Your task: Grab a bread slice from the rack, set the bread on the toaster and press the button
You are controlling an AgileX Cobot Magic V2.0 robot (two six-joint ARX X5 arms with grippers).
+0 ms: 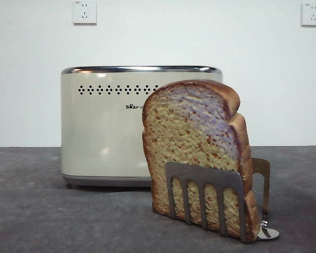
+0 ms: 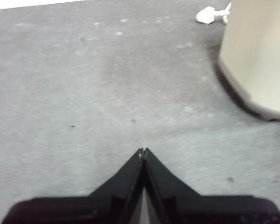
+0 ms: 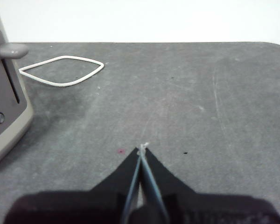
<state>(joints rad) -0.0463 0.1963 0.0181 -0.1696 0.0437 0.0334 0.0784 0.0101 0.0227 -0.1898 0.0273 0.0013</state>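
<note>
The thick, brown-crusted slice of bread (image 1: 197,153) is leaning in the small shiny steel rack (image 1: 210,197) before the cream boxy toaster (image 1: 102,126). Both hands, left (image 2: 143,150) and right (image 3: 143,147), are hovering with jaws together over the grey worktop (image 1: 52,211); one should be spreading wide, then pinching the crust's edges.

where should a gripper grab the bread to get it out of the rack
Grip the bread by its rounded top, coming from above, jaws across its thickness. The slice stands nearly upright, its lower part behind the rack plate's arched slots, so only the upper half is free. Both the left gripper and the right gripper are shut and must open first.
</note>
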